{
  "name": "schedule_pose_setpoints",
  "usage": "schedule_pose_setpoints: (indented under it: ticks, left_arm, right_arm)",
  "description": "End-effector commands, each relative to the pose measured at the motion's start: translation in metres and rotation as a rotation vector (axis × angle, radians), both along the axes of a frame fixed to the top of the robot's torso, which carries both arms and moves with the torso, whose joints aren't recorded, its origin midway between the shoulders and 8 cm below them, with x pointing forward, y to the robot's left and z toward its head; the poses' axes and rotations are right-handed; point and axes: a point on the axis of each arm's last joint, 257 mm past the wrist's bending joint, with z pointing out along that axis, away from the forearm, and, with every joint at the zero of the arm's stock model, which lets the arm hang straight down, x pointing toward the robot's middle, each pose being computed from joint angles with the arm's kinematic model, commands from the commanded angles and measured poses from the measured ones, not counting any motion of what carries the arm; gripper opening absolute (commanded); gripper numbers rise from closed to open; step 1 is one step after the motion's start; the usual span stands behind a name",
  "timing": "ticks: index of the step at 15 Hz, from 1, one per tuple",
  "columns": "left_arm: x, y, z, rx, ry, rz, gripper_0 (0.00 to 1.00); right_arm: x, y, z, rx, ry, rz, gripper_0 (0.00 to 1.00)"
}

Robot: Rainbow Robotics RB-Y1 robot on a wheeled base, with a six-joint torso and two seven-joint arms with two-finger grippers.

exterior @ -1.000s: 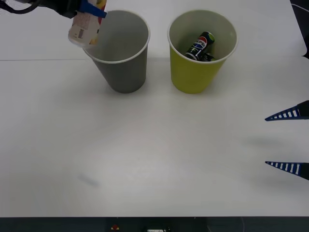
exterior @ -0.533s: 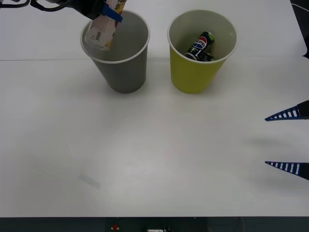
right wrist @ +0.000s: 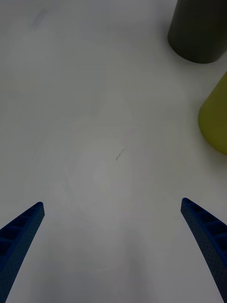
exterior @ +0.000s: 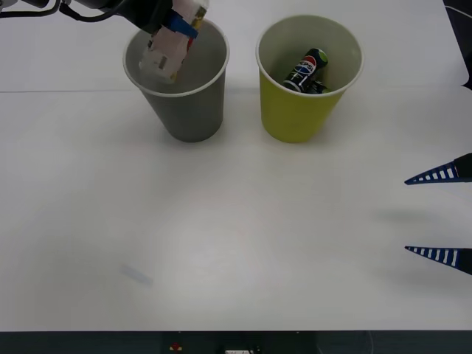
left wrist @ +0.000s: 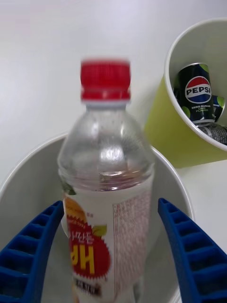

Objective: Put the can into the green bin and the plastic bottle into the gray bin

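The plastic bottle (exterior: pixel 168 51), clear with a red cap (left wrist: pixel 105 79), hangs tilted in the mouth of the gray bin (exterior: pixel 190 110). My left gripper (exterior: pixel 179 28) is over that bin with the bottle between its blue fingers (left wrist: pixel 33 241). The fingers are spread, with a thin gap showing beside the bottle's side, and the cap is blurred. The can (exterior: pixel 307 68) lies inside the green bin (exterior: pixel 295 118), its Pepsi logo (left wrist: pixel 197 90) facing up. My right gripper (exterior: pixel 405 215) stands open and empty above the table at the right edge.
The two bins stand side by side at the back of the white table (exterior: pixel 236 236), the gray bin (right wrist: pixel 201 28) left of the green bin (right wrist: pixel 216 118). Bare table lies under the right gripper (right wrist: pixel 111 202).
My left gripper has carried the bottle rightward from the gray bin's left rim to over its opening, and the bottle now sits lower in the mouth. The right arm has not moved.
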Motion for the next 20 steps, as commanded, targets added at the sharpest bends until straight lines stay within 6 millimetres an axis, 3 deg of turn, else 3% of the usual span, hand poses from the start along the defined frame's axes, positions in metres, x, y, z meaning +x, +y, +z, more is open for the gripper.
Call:
schedule_pose_setpoints:
  ticks: [1, 5, 11, 17, 20]
  left_arm:
    - [-0.002, -0.003, 0.005, -0.010, -0.014, -0.029, 1.00]
    - [-0.014, 0.013, 0.012, -0.054, -0.074, -0.096, 1.00]
    - [-0.058, 0.054, 0.000, -0.109, -0.123, -0.249, 1.00]
    - [-0.113, 0.101, -0.036, -0.072, -0.209, -0.411, 1.00]
    - [-0.152, 0.125, -0.065, -0.040, -0.200, -0.491, 1.00]
  right_arm:
    - [0.000, 0.000, 0.000, 0.000, 0.000, 0.000, 1.00]
    - [0.000, 0.000, 0.000, 0.000, 0.000, 0.000, 1.00]
    - [0.000, 0.000, 0.000, 0.000, 0.000, 0.000, 1.00]
    - [0.000, 0.000, 0.000, 0.000, 0.000, 0.000, 1.00]
    - [0.000, 0.000, 0.000, 0.000, 0.000, 0.000, 1.00]
